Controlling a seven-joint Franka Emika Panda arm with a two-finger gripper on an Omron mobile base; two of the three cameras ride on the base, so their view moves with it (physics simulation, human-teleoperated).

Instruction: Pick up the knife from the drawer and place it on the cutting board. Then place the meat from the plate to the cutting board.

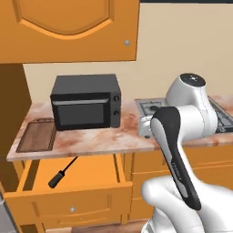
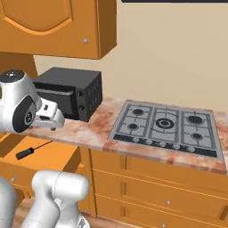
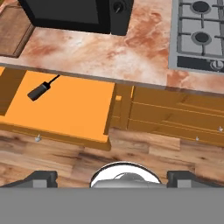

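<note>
Inside the open drawer [image 1: 91, 175], knife [image 1: 61, 173] lying flat, fingers [image 3: 112, 177] released, above the floor.

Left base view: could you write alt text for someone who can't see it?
An open orange drawer holds a black knife, below a marble counter with a black microwave and a brown cutting board to its left. The robot's white arm rises at lower right.
</note>
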